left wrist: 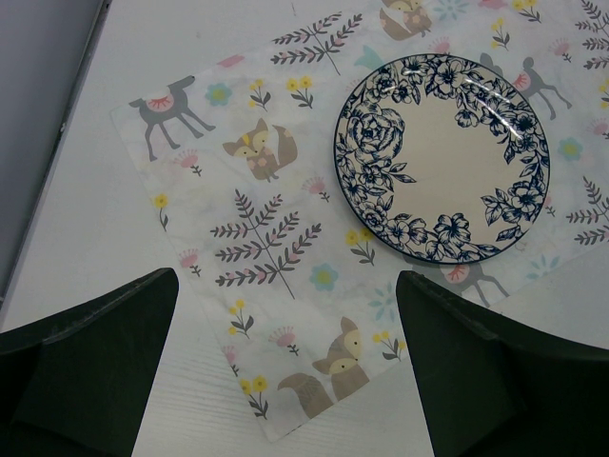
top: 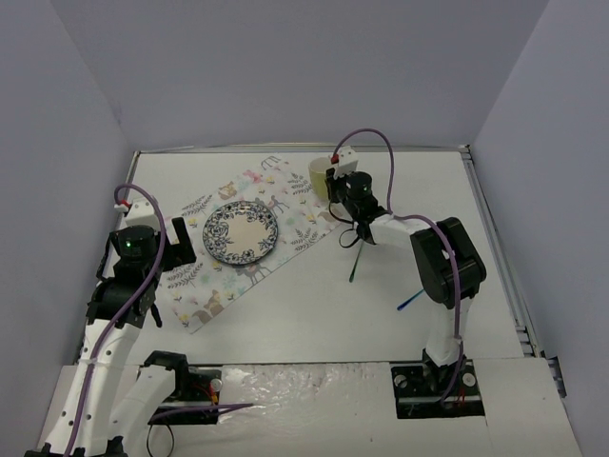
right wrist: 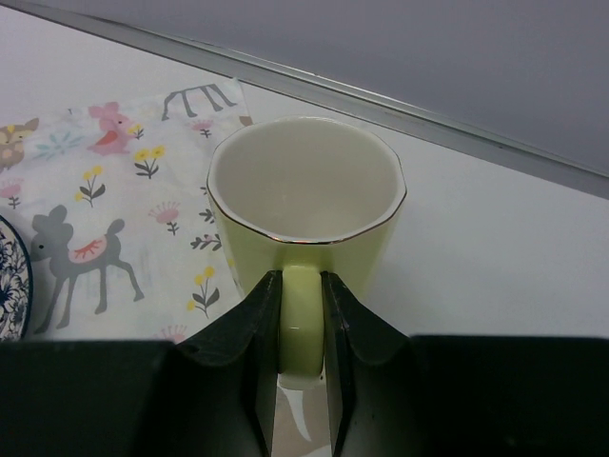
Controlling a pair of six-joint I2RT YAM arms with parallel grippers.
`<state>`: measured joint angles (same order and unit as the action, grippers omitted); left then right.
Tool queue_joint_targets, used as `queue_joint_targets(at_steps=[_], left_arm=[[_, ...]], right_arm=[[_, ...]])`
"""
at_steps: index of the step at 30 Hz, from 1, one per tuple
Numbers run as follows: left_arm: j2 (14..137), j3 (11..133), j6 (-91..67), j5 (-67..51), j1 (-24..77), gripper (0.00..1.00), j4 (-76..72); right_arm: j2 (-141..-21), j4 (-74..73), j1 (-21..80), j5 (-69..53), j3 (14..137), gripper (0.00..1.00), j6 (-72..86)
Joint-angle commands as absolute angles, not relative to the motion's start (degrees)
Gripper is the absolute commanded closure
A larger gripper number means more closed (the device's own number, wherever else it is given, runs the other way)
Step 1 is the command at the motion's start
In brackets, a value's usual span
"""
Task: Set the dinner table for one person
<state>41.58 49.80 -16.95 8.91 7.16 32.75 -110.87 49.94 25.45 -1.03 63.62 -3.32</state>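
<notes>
- Matte white with a thin metal rim, the dinner table (top: 314, 314) is the broad surface on which everything else rests.
- A cloth placemat (top: 297, 208) printed with foxes, deer and flowers lies on it, skewed to the table's edges. A blue-floral plate (top: 241, 232) sits near the placemat's middle.
- Beyond the plate and to its right, at the placemat's far corner, is a pale yellow mug (right wrist: 304, 200). The right gripper (right wrist: 302, 286) has its fingers pressed against both sides of the handle. We cannot tell whether the mug's base is down or just lifted.
- On the near-left side of the plate, the left gripper (left wrist: 287, 281) hangs over the placemat with its fingers spread wide and nothing between them.
- Right of the plate, off the placemat, a thin green utensil (top: 356, 255) lies on the bare table. A blue utensil (top: 411, 303) lies farther right and nearer the arms. Both are too slender for us to say what kind they are.
- We judge the setting roughly half done: placemat and plate look placed, and the mug is at or close to its spot. The two utensils are not yet beside the plate.
- The tabletop looks smooth and unmarked. Plain grey-lilac walls (top: 285, 67) close it in on three sides.
</notes>
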Motion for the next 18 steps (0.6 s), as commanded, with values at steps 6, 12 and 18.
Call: queue_joint_targets(at_steps=[6, 12, 18], left_arm=[[42.2, 50.5, -17.1, 9.8, 6.9, 0.03, 30.1], [42.4, 50.4, -17.2, 10.1, 6.9, 0.03, 30.1], [43.0, 50.4, -17.0, 10.3, 6.9, 0.03, 30.1]], right_arm=[[-109.9, 66.4, 26.5, -8.7, 74.3, 1.0, -3.5], [-116.3, 68.8, 27.2, -11.6, 81.1, 1.0, -2.4], [-122.4, 70.2, 27.9, -13.9, 88.5, 1.0, -2.3]])
